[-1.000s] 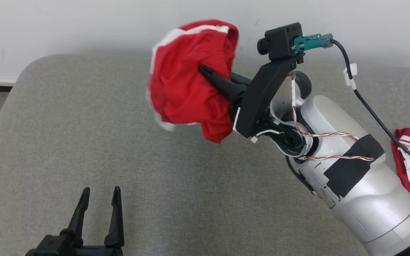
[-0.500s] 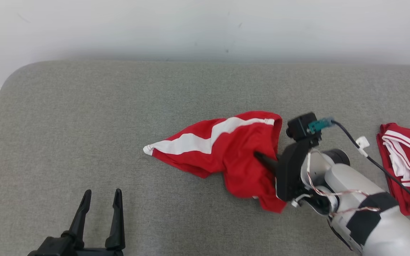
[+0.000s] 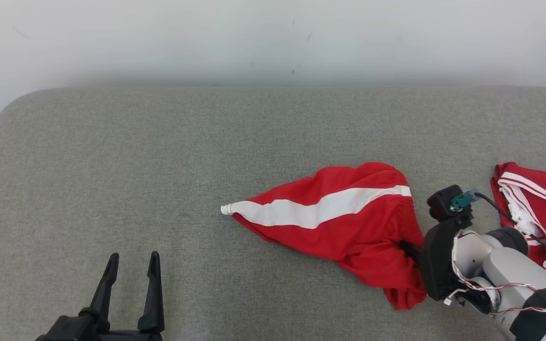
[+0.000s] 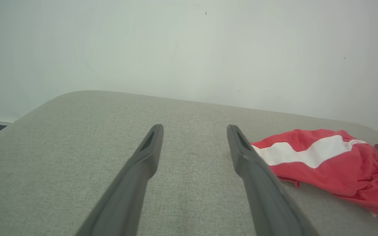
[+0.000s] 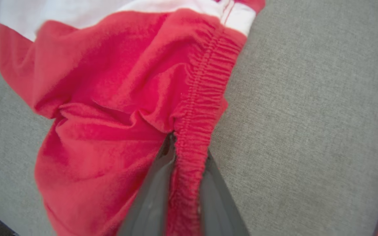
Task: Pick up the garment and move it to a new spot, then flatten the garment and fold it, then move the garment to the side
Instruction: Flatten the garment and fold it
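The garment [image 3: 339, 227] is a pair of red shorts with a white side stripe, lying spread on the grey padded surface right of centre, its pointed end toward the left. My right gripper [image 3: 404, 247] is at the garment's right end, low over the surface. In the right wrist view the elastic waistband [image 5: 195, 108] runs between the two dark fingers [image 5: 149, 196], which stand close on either side of it with cloth filling the gap. My left gripper [image 3: 133, 259] is open and holds nothing at the lower left, well away from the garment [image 4: 323, 160].
Another red and white garment [image 3: 538, 213] lies folded at the right edge, just behind my right arm. The grey padded surface [image 3: 159, 156] ends at a white wall behind and has a rounded corner at the far left.
My right arm came down from high near the wall and drew back to the right, laying the bunched garment out on the surface. The head view shifted. The left gripper stayed put.
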### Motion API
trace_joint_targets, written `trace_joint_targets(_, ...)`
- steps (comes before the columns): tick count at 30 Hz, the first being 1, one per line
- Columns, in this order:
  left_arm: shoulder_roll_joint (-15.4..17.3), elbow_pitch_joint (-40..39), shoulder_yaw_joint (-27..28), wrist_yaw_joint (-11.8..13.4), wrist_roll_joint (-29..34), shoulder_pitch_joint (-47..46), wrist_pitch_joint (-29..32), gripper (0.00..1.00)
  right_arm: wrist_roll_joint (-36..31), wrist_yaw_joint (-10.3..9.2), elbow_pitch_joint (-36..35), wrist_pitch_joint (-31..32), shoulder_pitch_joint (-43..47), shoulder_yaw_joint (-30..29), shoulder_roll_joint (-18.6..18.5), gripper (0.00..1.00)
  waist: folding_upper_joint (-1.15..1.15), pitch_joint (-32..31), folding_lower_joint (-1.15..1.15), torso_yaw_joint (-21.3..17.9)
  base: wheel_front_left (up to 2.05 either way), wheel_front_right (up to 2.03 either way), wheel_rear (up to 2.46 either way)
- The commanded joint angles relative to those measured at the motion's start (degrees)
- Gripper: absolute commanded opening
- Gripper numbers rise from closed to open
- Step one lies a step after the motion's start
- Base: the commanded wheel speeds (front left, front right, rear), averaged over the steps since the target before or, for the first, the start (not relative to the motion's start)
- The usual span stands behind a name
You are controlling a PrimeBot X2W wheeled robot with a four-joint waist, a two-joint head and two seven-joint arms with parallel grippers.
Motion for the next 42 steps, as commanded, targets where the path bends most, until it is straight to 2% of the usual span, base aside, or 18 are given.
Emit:
trace_joint_targets(1,0.0,0.0,0.1,0.1,-0.5,0.3,0.0,1.00,-0.5,-0.15,-0.1,0.4,1.0,-0.9,-0.7,1.00,0.00,-0.1,0.00,0.0,0.00,0.00,0.00)
trace_joint_targets(10,0.0,-0.2,0.4,0.6,-0.8,1.0,0.0,1.00,-6.7,-0.15,-7.8,1.2,4.6,-13.3,-2.6,1.00,0.00,-0.8,0.00,0.1,0.00,0.00,0.00)
trace_joint_targets(15,0.0,-0.1,0.6,0.6,-0.9,1.4,0.0,1.00,-12.2,-0.15,-14.2,-1.8,9.3,-20.5,-1.0,1.00,0.00,-1.0,0.00,0.2,0.00,0.00,0.00)
trace_joint_targets(16,0.0,-0.1,0.6,0.6,-0.9,1.4,0.0,1.00,-12.2,-0.15,-14.2,-1.8,9.3,-20.5,-1.0,1.00,0.00,-1.0,0.00,0.2,0.00,0.00,0.00)
trace_joint_targets(23,0.0,-0.2,1.1,1.1,-0.9,2.8,0.0,1.00,-23.8,-0.15,-23.7,-17.4,21.3,-34.2,5.9,1.00,0.00,-2.8,0.00,0.1,0.00,0.00,0.00)
trace_joint_targets(24,0.0,-0.2,1.1,1.1,-0.9,2.8,0.0,1.00,-23.8,-0.15,-23.7,-17.4,21.3,-34.2,5.9,1.00,0.00,-2.8,0.00,0.1,0.00,0.00,0.00)
trace_joint_targets(31,0.0,-0.1,2.4,1.2,-0.2,4.6,0.0,1.00,-34.0,-0.15,-28.3,-33.9,31.0,-43.4,13.1,1.00,0.00,-4.7,0.00,-1.2,0.00,0.00,0.00)
trace_joint_targets(36,0.0,0.1,3.3,0.9,1.1,5.5,0.0,1.00,-37.0,-0.15,-29.2,-38.3,35.0,-46.7,17.1,1.00,0.00,-6.1,0.00,-2.7,0.00,0.00,0.00)
trace_joint_targets(42,0.0,0.5,3.3,0.9,2.0,6.3,0.0,1.00,-37.3,-0.15,-28.1,-39.4,37.2,-45.5,18.9,1.00,0.00,-7.3,0.00,-4.1,0.00,0.00,0.00)
